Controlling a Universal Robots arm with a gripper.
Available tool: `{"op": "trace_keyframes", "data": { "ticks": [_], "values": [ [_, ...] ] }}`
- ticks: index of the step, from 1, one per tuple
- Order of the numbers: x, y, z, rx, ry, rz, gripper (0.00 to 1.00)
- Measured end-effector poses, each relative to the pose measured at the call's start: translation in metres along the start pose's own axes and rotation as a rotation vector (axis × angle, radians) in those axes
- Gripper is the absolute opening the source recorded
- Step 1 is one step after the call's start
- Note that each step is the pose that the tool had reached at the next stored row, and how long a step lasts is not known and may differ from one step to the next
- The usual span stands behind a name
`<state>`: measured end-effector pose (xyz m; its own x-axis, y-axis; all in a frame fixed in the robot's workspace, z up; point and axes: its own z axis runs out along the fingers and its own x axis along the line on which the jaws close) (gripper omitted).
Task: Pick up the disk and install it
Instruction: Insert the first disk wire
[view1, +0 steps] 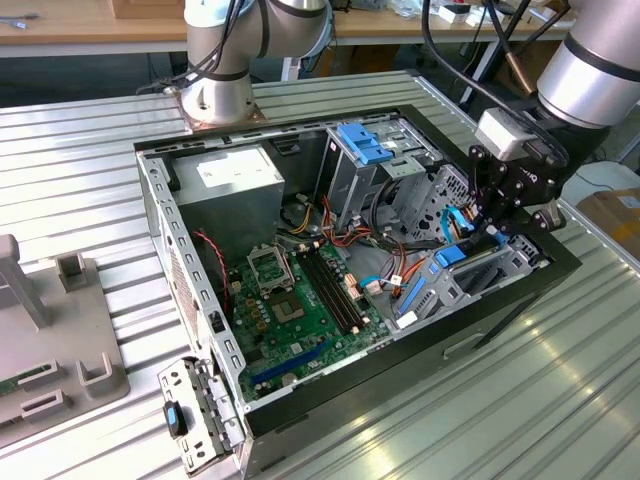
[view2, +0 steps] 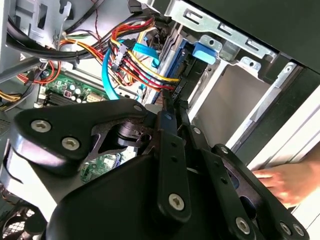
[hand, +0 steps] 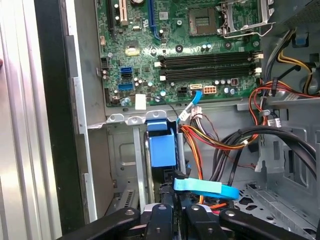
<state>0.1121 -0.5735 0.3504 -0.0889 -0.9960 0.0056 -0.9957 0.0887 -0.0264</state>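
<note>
A ribbed metal bench (view1: 560, 400) in a workshop carries an open computer case (view1: 155, 200), side panel off and motherboard (view1: 300, 295) facing up. The disk (view1: 450, 255) stands on edge in the drive cage at the case's corner on the exterior view's right. In the first wrist view, its blue carrier (hand: 162, 147) shows sunk between the cage's grey walls. The gripper (view1: 497, 225) hangs right over it with its fingers drawn together at the disk's end. I cannot tell whether they pinch anything. A person's hand (view2: 290, 182) rests outside the case wall. The disk is probably stiff, fairly heavy and sensitive to shock. The smooth plastic rails look like the safest place to grip, clear of the cables (view2: 137, 55) nearby.
</note>
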Motion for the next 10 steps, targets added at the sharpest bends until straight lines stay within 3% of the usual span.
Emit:
{"op": "trace_keyframes", "data": {
  "ticks": [4,6,10],
  "values": [
    [-0.004,-0.0034,0.0002,-0.0008,0.0009,0.0,0.16],
    [-0.0041,-0.005,0.0002,-0.0053,0.0207,-0.001,0.16],
    [-0.0044,-0.0075,0.002,-0.0053,0.0207,-0.008,0.16]
  ]
}}
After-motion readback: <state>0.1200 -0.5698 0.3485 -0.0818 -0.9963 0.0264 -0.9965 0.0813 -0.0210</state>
